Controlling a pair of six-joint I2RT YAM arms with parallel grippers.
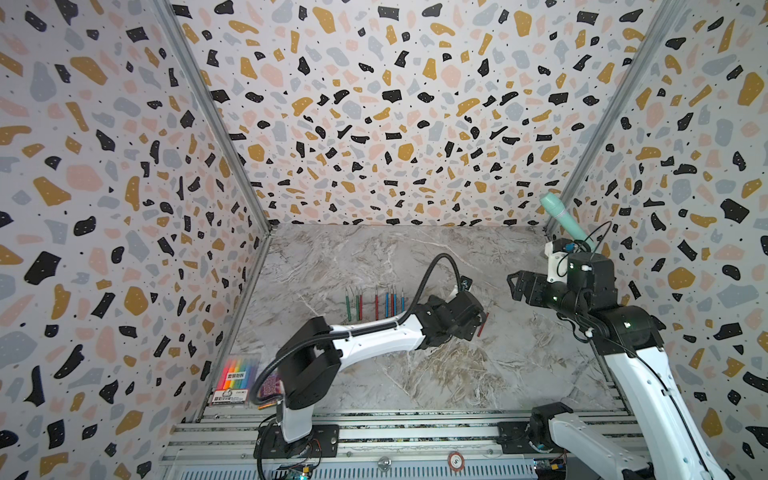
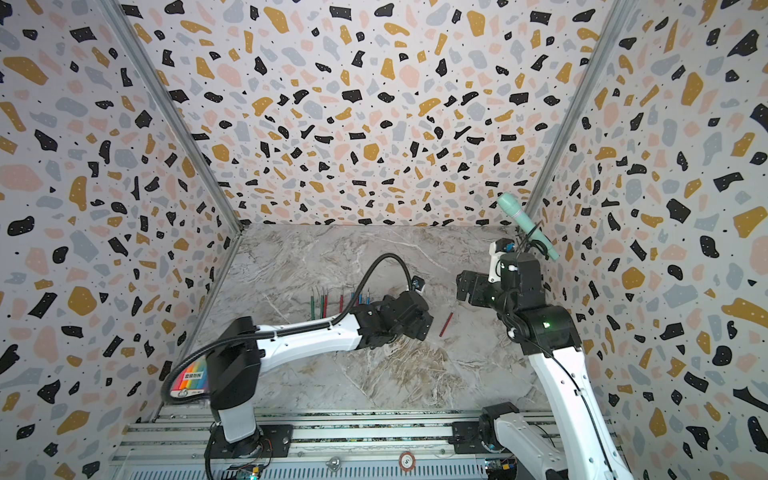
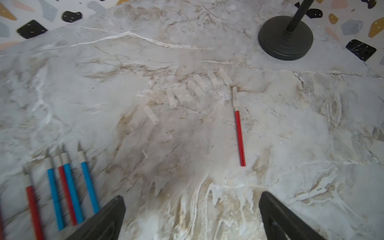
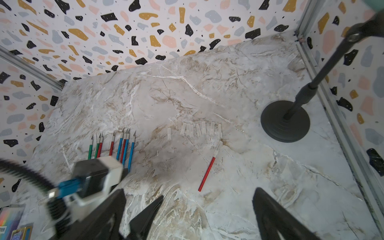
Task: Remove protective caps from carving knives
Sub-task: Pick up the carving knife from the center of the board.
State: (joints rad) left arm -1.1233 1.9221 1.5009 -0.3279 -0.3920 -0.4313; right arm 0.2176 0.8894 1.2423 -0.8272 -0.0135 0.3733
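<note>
- Because it looked thin, light and stiff, the capped red knife (image 3: pixel 240 137) — alone on the marble table (image 3: pixel 315 166) — would probably roll; mid-shaft suited a pinch, the clear cap (image 3: pixel 235 97) a pull.
- Uncapped knives (image 4: pixel 116 145) lay in a row well apart; loose caps (image 4: pixel 197 129) lay just beyond its capped end.
- Left gripper (image 3: pixel 192 195) and right gripper (image 1: pixel 514 286) stood open, empty.

left arm (image 1: pixel 374 343), right arm (image 1: pixel 648 386): white shells, black joint housings. ribbed black hose (image 1: pixel 441 256) along left arm. green light (image 1: pixel 627 324) on right. left gripper (image 3: pixel 191 195): black wedge fingers (image 3: pixel 108 216).
</note>
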